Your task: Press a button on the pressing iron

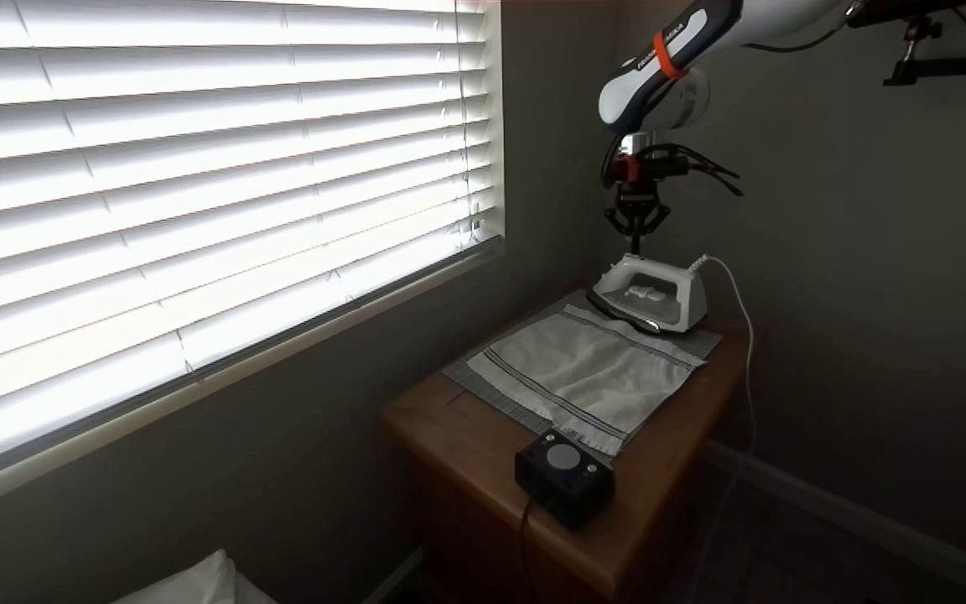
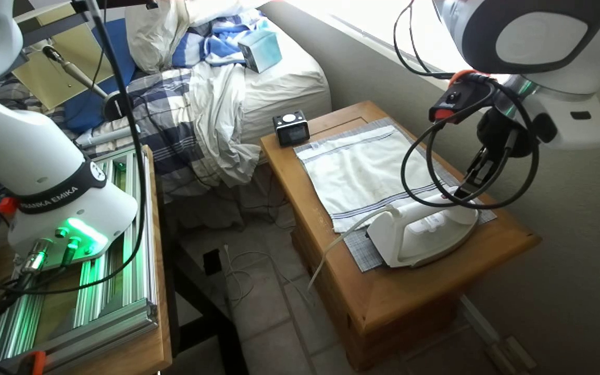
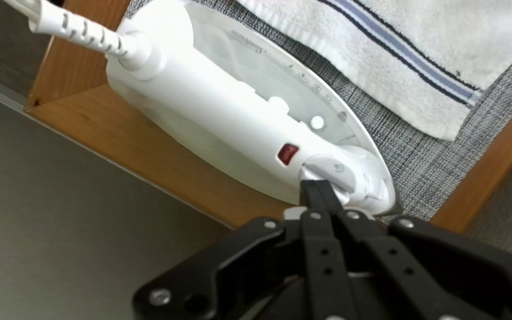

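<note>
The white pressing iron [image 1: 649, 307] sits on a grey mat at the far end of the wooden table. It also shows in an exterior view [image 2: 427, 242] and in the wrist view [image 3: 234, 104]. Its handle top carries a white dial [image 3: 332, 168] and a small red window [image 3: 288, 154]. White round buttons [image 3: 317, 122] show beside the handle. My gripper [image 3: 319, 181] is shut and empty, fingertips together, over the dial's edge at the handle's front. In both exterior views the gripper [image 1: 636, 247] [image 2: 464, 190] points down at the handle's front. I cannot tell whether the fingertips touch it.
A white striped towel [image 1: 592, 361] lies on the mat [image 2: 362, 253] beside the iron. A black gadget [image 1: 565, 478] stands at the table's opposite end. The iron's cord [image 2: 326, 252] hangs over the table's edge [image 2: 341, 291]. Wall and window blinds [image 1: 240, 168] stand close.
</note>
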{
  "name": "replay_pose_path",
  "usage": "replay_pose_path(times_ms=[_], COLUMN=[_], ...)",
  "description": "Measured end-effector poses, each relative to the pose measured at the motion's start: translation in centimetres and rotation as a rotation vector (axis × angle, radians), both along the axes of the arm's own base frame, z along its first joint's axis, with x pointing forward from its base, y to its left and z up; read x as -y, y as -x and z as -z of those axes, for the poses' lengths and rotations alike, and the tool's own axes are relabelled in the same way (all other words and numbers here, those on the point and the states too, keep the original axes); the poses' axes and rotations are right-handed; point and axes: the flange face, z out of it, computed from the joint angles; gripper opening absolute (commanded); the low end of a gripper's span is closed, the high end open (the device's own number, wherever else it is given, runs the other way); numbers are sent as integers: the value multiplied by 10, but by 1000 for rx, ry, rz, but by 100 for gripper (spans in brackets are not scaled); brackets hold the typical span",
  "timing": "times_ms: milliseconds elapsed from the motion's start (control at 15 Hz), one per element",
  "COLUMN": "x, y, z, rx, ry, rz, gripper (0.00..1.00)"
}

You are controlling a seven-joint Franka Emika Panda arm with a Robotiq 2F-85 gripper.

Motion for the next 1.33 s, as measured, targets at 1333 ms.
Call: replay_pose_path(times_ms=[1333], x=[-3], y=[-4], z=[8], rx=[-15], ry=[26], rz=[2], gripper=[0])
